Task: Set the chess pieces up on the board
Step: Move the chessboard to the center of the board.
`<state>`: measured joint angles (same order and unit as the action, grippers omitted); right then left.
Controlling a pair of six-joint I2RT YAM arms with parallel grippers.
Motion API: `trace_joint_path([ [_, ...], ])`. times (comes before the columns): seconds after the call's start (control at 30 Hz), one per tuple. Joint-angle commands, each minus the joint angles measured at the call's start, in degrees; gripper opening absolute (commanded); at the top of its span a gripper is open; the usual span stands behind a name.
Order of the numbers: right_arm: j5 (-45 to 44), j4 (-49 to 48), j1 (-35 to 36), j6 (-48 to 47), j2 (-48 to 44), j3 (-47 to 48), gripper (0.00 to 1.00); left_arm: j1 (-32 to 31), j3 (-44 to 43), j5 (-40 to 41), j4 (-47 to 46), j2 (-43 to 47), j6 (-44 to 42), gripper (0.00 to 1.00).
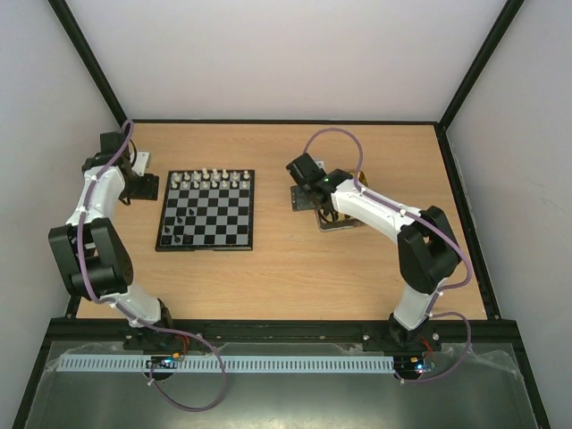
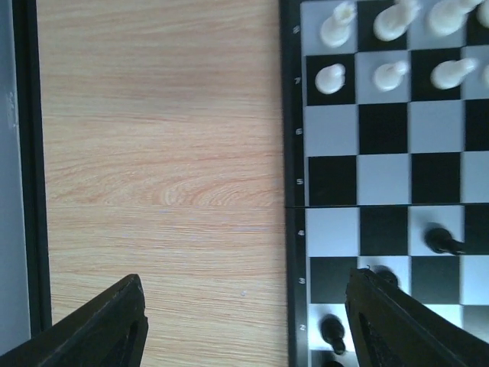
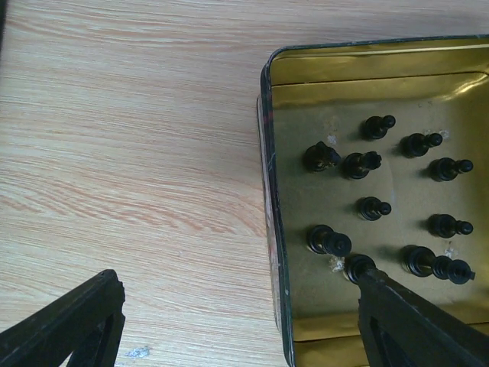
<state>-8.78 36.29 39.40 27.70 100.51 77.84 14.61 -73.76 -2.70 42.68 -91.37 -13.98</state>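
Observation:
The board point(image 1: 206, 210) lies left of centre on the table, with white chess pieces point(image 1: 212, 179) along its two far rows and a few black ones point(image 1: 181, 219) near its left side. In the left wrist view, white pieces point(image 2: 331, 78) stand at the top and black pieces point(image 2: 438, 239) lower down. My left gripper point(image 2: 252, 329) is open and straddles the board's left rim point(image 2: 290, 252), with nothing between its fingers. My right gripper point(image 3: 241, 329) is open over the left wall of the tin point(image 3: 269, 229). One finger point(image 3: 412, 325) is just above several black pieces point(image 3: 359, 164) lying inside.
The yellow-lined tin point(image 1: 335, 223) sits right of the board, partly under the right arm. A black frame rail point(image 2: 30, 168) runs along the table's left edge, close to my left gripper point(image 1: 136, 186). Bare wood lies between board and tin.

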Motion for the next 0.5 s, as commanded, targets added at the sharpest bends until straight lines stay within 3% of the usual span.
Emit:
trace_joint_path([
  [0.0, -0.3, -3.2, 0.2, 1.4, 0.8, -1.4, 0.8, 2.2, 0.7, 3.7, -1.6, -4.1, -2.7, 0.72],
  [0.33, 5.4, -4.2, 0.0, 2.9, 13.4, 10.3, 0.76, 4.0, -5.5, 3.6, -3.9, -15.2, -3.0, 0.68],
  [0.47, 5.0, -3.4, 0.0, 2.6, 14.5, 12.6, 0.75, 4.1, -9.9, 3.2, -3.7, -20.5, -2.3, 0.59],
])
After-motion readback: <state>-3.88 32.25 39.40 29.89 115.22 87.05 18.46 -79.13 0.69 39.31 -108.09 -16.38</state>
